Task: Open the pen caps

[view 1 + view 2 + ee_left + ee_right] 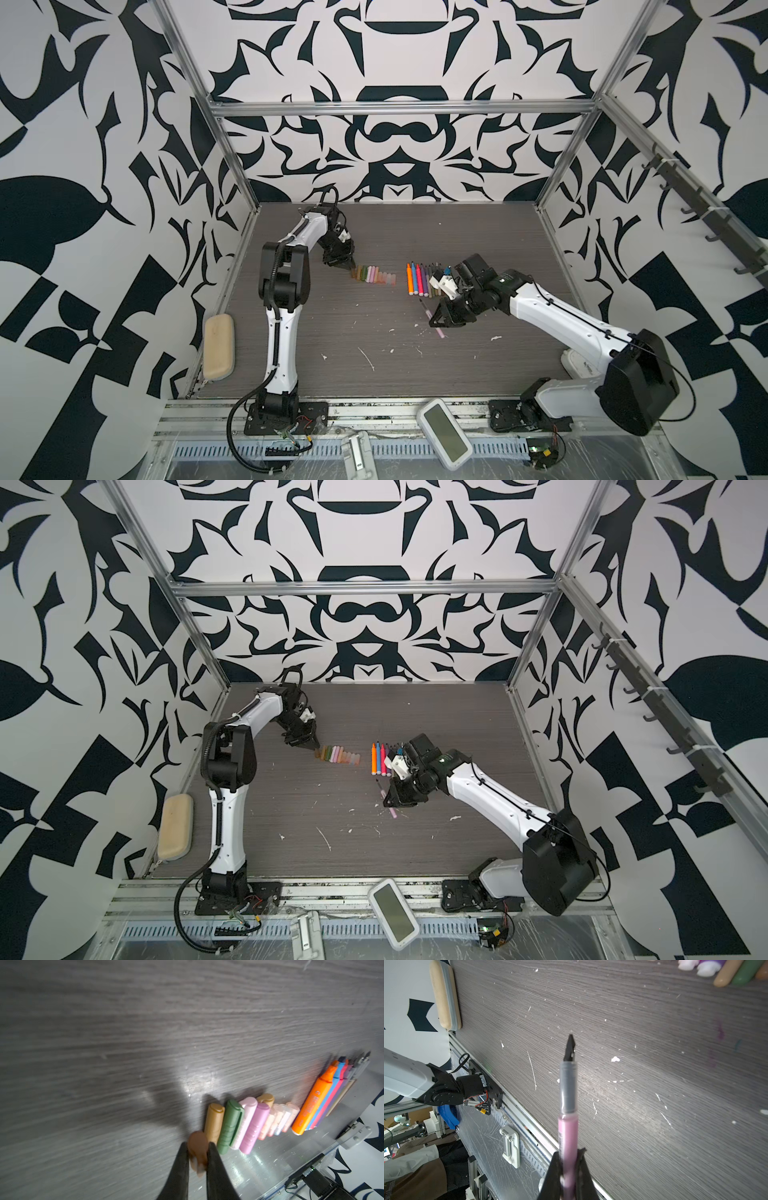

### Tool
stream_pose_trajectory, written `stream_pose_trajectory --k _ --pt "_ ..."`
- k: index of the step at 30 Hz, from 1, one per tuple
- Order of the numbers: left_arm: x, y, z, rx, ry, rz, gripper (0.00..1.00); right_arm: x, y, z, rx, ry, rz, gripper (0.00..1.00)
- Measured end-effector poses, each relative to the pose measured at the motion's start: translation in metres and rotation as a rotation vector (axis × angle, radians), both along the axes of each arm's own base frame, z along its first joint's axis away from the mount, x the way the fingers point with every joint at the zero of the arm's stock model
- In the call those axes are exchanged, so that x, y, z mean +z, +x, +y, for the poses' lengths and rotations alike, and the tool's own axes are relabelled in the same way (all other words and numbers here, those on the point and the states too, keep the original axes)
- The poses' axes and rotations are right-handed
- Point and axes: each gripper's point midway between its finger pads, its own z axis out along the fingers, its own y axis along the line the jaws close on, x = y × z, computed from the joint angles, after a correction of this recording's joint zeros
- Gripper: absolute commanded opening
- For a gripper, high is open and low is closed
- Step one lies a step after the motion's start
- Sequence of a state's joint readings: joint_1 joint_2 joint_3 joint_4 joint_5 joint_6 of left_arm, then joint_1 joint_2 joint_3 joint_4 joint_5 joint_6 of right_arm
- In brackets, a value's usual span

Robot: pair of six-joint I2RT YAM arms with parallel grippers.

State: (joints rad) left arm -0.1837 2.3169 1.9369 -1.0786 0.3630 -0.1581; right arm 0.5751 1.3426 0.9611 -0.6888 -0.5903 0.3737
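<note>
Pen caps (374, 277) line the bench (353, 332) mid-way, pens (422, 279) beside them. Left claw (198, 1147), angled down, pinches brown cap (196, 1138) at the row's end. Right claw (569, 1152) pinches pink pen (568, 1130).

White arm shells (284, 345), black joints (286, 278), corrugated black cable (228, 430), black tapered left tool (198, 1145)

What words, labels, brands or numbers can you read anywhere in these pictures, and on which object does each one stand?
No text here can be read with confidence.
Orange marker: print runs along the barrel, too blurred to read.
Pink pen: dark print along the barrel's edge, too small to read.
White device: its grey screen shows no text in either top view.
</note>
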Motion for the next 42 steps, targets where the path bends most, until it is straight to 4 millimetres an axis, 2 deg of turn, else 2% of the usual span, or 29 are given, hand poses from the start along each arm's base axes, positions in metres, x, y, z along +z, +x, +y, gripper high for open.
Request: stream_pose_trajectory --k 11,26,29,34,39,42 --pt "-0.007 -0.005 -0.011 -0.01 -0.014 0.027 0.23 0.0 0.0 0.0 0.0 0.0 0.001 0.0" --pt "-0.005 -0.002 -0.018 0.024 -0.049 0.033 0.24 0.001 0.006 -0.005 -0.012 -0.012 -0.01 0.0" --pt "-0.004 -0.001 -0.018 0.029 -0.053 0.032 0.24 0.006 0.02 -0.011 -0.04 -0.013 -0.027 0.0" --pt "0.006 0.001 -0.019 0.032 -0.063 0.011 0.24 0.004 0.062 -0.034 -0.14 -0.04 -0.051 0.0" --pt "0.03 0.002 -0.017 0.044 -0.079 -0.04 0.23 -0.018 0.113 -0.075 -0.306 -0.081 -0.031 0.0" --pt "0.045 -0.002 -0.016 0.063 -0.096 -0.07 0.23 -0.036 0.135 -0.097 -0.377 -0.122 -0.019 0.0"
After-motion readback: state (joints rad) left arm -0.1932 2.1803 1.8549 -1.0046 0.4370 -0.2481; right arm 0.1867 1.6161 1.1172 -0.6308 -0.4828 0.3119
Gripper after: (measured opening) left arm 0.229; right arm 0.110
